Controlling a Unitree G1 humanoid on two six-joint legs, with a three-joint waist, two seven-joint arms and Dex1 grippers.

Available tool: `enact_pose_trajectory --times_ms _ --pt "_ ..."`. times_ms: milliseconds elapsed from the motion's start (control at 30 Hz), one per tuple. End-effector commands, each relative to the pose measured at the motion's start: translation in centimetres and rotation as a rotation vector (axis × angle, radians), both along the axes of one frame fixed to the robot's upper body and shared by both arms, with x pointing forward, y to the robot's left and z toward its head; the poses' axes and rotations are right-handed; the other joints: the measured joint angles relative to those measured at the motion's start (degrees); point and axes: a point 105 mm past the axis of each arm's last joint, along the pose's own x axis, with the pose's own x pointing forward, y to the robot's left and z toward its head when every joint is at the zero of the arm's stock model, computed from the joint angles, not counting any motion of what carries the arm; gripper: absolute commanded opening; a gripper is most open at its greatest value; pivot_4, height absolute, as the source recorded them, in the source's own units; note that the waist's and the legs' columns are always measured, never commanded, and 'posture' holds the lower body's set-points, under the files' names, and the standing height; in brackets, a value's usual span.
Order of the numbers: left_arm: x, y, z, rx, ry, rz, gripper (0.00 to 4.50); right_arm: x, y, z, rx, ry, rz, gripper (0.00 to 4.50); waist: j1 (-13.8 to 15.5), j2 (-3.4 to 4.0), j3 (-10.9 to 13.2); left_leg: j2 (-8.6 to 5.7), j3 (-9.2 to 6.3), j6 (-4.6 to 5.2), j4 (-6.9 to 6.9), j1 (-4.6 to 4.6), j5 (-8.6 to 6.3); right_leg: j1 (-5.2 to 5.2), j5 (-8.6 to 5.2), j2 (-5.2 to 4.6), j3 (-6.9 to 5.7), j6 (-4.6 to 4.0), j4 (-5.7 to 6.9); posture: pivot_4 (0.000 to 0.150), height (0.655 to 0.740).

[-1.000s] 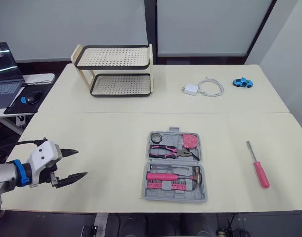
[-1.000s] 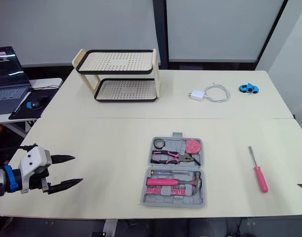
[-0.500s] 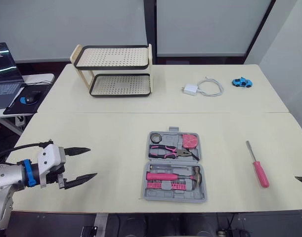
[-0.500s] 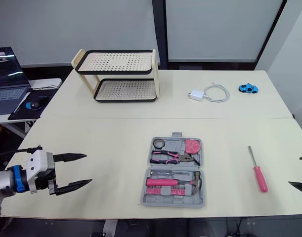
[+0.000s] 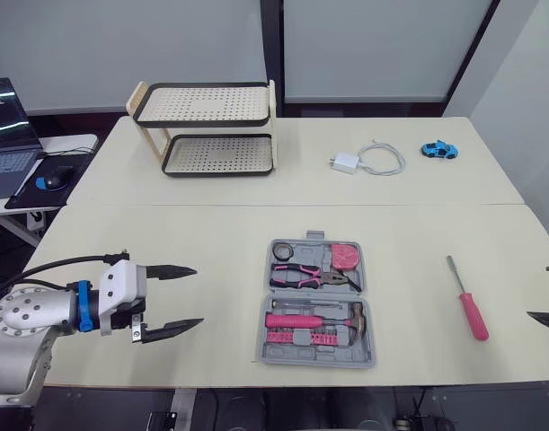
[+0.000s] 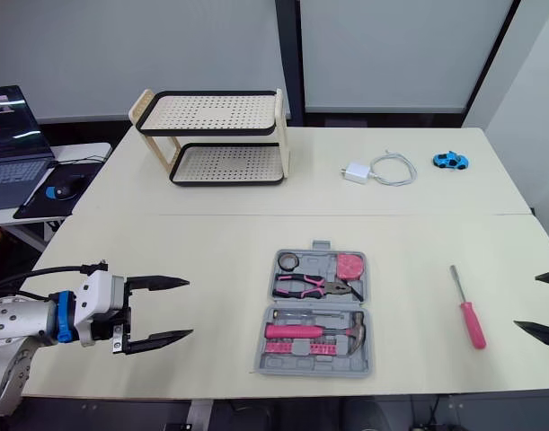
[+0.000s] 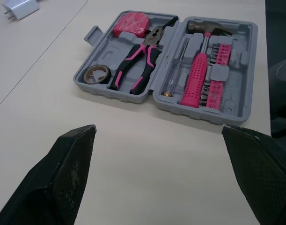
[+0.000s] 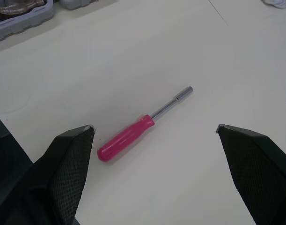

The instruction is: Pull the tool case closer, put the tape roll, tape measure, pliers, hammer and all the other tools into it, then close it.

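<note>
- My left pincer (image 5: pixel 198 295) hung wide open and empty over the near left part of the table (image 5: pixel 211 242), its tips pointing across at the tool case (image 5: pixel 314 294).
- Between those tips and the case's left edge lay only bare tabletop, so that approach had open room.
- The case lay open and flat in the middle of the near table half. Its near edge was close to the table's front edge, and its far edge was well short of the seam that crosses the tabletop.
- Inside it, the tape roll (image 5: pixel 284 250) sat in the far left corner and the tape measure (image 5: pixel 348 255) in the far right corner, with the pliers (image 5: pixel 305 275) lying across just in front of them.
- The hammer (image 5: pixel 314 320) lay in the near half, with a row of pink bits (image 5: pixel 301 337) beside it along the near edge.
- The pink-handled screwdriver (image 5: pixel 470 303) lay loose on the table, well apart from the case's right edge, with its metal tip pointing away from me.
- My right pincer (image 6: pixel 528 302) was spread wide and empty at the table's right side, beside the screwdriver and not touching it.
- On the far table half stood a two-tier rack (image 5: pixel 207 126), a charger with its cable (image 5: pixel 348 162) and a blue toy car (image 5: pixel 440 150), all well apart from the case.
</note>
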Motion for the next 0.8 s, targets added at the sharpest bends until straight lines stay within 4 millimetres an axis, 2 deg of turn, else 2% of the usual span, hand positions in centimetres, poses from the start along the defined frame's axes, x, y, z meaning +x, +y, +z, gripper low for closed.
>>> enact_pose_trajectory --times_ms 33,200,367,500,800 --pt "0.0 -0.9 0.7 -0.025 -0.032 -0.033 4.46 0.3 0.8 -0.4 -0.011 0.019 -0.010 4.50 0.00 0.00 0.00 0.00 0.00 0.00 0.01 0.00 0.00 0.00 0.00 0.00 0.00 0.00 0.00 0.150 0.7400" --pt "-0.4 -2.7 1.2 -0.063 -0.017 -0.093 4.46 2.0 1.5 -2.2 0.017 0.044 -0.169 4.50 -0.02 0.00 0.00 -0.01 -0.03 0.00 0.02 -0.01 0.00 -0.01 0.00 0.00 0.00 0.00 0.03 0.150 0.7400" --pt "-0.1 -4.7 2.6 -0.124 -0.005 -0.141 4.46 3.4 2.5 -4.3 0.102 0.085 -0.352 4.50 0.02 0.00 0.00 -0.02 -0.10 -0.01 0.05 -0.03 0.01 -0.01 0.00 0.00 -0.03 0.00 0.04 0.150 0.7400" --pt "-0.6 -6.3 3.3 -0.143 0.036 -0.215 4.46 4.6 2.4 -6.5 0.123 0.083 -0.486 4.50 0.01 0.00 -0.01 -0.05 -0.11 -0.01 0.06 -0.06 0.01 -0.02 0.00 -0.01 -0.01 0.00 0.03 0.150 0.7400" --pt "-0.5 -8.9 3.9 -0.156 0.076 -0.292 4.46 6.2 2.5 -9.7 0.161 0.082 -0.623 4.50 -0.01 0.02 -0.02 -0.07 -0.12 -0.01 0.05 -0.06 0.01 -0.06 0.00 0.01 -0.03 0.00 0.06 0.150 0.7400"
